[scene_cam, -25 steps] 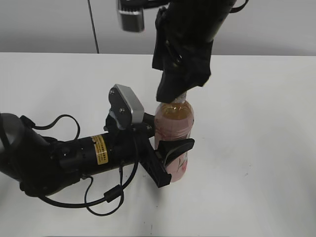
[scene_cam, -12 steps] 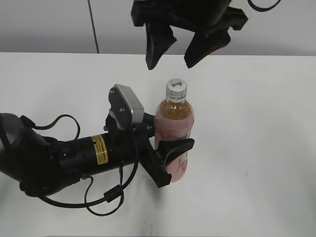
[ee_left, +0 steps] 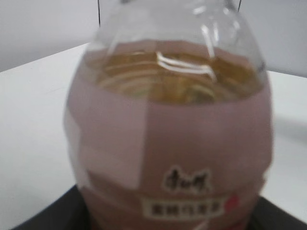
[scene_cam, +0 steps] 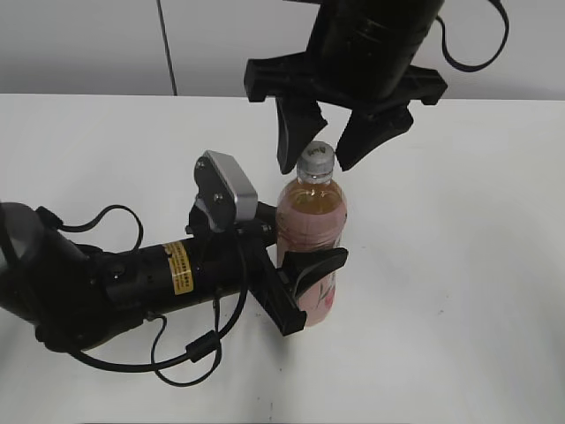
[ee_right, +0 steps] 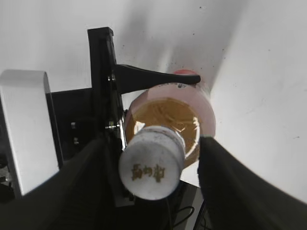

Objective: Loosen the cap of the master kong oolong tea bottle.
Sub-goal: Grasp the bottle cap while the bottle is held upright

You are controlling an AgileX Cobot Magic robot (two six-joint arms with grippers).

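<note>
The master kong oolong tea bottle (scene_cam: 311,231) stands upright on the white table, amber tea above a pink label. Its label fills the left wrist view (ee_left: 172,143). My left gripper (scene_cam: 305,278) is shut on the bottle's lower body, fingers on both sides. The white cap (scene_cam: 316,160) sits on the neck. From above it shows in the right wrist view (ee_right: 152,166) with a dark mark on top. My right gripper (scene_cam: 320,147) is open, fingers either side of the cap with gaps, also seen in the right wrist view (ee_right: 153,184).
The left arm (scene_cam: 132,278) lies along the table at the left with a loose black cable (scene_cam: 190,353) in front. The white table (scene_cam: 459,291) stretches to the right. A grey wall (scene_cam: 88,44) is behind.
A couple of seconds ago the right gripper was closed around the cap. It then rose and opened above the bottle, and has now come back down with open fingers flanking the cap.
</note>
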